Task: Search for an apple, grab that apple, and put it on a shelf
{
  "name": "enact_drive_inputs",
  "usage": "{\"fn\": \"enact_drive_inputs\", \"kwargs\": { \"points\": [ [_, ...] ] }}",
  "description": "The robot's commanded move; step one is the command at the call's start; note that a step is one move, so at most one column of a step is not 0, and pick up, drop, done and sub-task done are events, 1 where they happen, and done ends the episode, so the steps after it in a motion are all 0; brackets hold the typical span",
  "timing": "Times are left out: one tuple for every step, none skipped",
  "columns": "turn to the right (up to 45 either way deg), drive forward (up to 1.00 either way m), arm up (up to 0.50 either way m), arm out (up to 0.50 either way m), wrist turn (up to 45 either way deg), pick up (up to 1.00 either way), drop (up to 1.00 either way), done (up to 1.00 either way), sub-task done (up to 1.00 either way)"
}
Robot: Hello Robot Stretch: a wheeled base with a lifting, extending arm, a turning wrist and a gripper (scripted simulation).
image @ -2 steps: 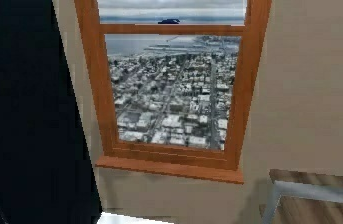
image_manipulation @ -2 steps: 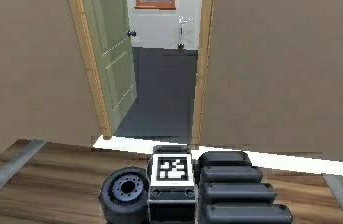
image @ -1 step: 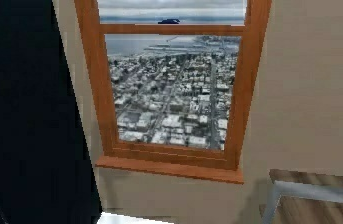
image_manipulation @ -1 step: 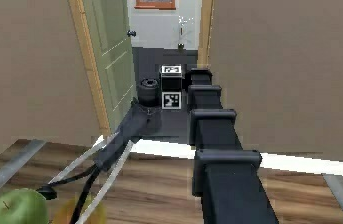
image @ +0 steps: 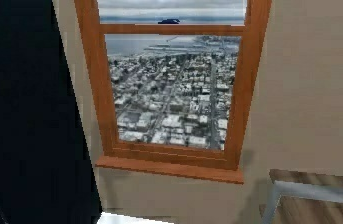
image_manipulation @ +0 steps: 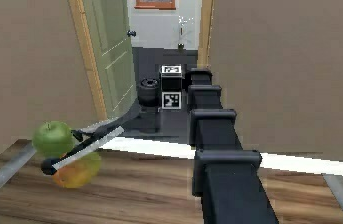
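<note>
One green apple (image_manipulation: 51,135) sits at the near left of the arm side view, round and bright, right at the far end of the gripper (image_manipulation: 59,160). The thin fingers (image_manipulation: 94,140) run down-left toward it from the dark arm (image_manipulation: 224,150), which stretches out from the bottom edge.

Just below the apple lies a yellow-orange thing (image_manipulation: 77,172), a blob on the wooden surface (image_manipulation: 129,185) with a metal rim; I cannot name it. Because this thing lies at the gripper on the surface, and the apple is so close above it, I cannot tell whether the gripper holds the apple or anything at all.

Farther out, a pale green door (image_manipulation: 109,55) stands open at the left, and a brighter room shows behind it.

As I judge it, the search is done — the apple is found and the gripper is at it; the grab is either in hand or just finished, and the pictures do not settle which. The placing is all left to do.

In the forward view I see a window (image: 169,95) with a wooden frame and a city beyond, a big dark mass (image: 24,110) at the left, and a wooden top (image: 314,185) at the near right — whether that is a shelf I cannot say; the robot probably has to find one.
</note>
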Motion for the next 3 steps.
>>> {"fn": "enact_drive_inputs", "kwargs": {
  "points": [
    [0.0, 0.00, 0.00, 0.00, 45.0, 0.00, 0.00, 0.00, 0.00],
    [0.0, 0.00, 0.00, 0.00, 39.0, 0.00, 0.00, 0.00, 0.00],
    [0.0, 0.00, -0.10, 0.00, 0.0, 0.00, 0.00, 0.00, 0.00]
  ]
}}
